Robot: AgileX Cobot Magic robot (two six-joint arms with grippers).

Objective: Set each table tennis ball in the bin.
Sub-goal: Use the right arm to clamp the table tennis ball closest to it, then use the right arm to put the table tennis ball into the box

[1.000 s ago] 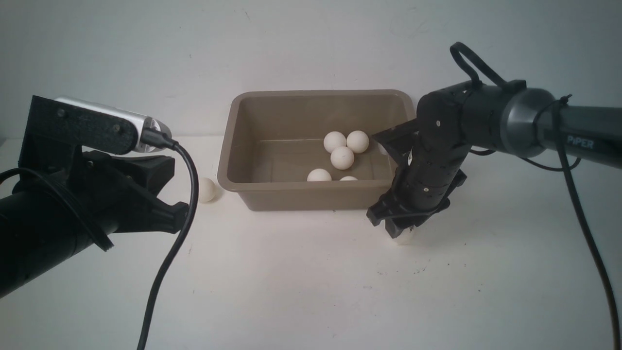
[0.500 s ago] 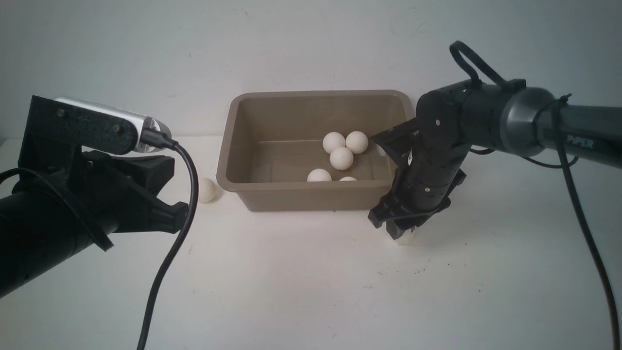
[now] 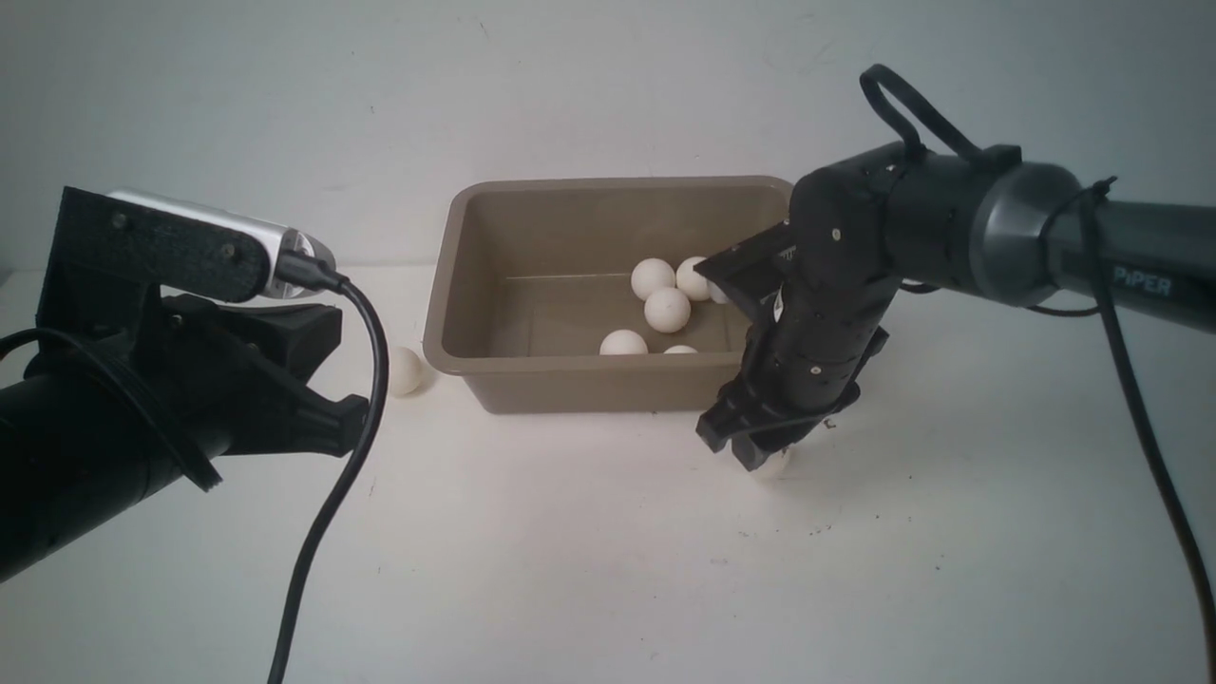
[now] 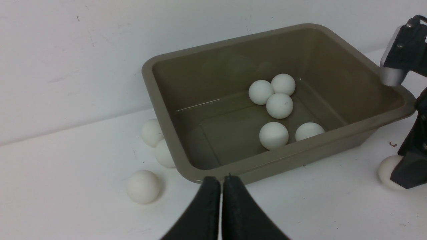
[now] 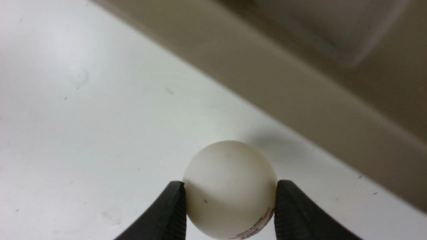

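While my right gripper clamps one ball beside the bin:
left gripper shut; five balls inside bin.

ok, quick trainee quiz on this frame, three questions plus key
1. What does the right claw grip?
A) nothing
B) a table tennis ball
C) a cable
2. True or false: the left claw is open.
3. In the left wrist view, how many balls lie inside the bin?

Key:
1. B. The claw's tips press on both sides of the ball.
2. False. Its tips are shut together, with nothing between them.
3. Five.
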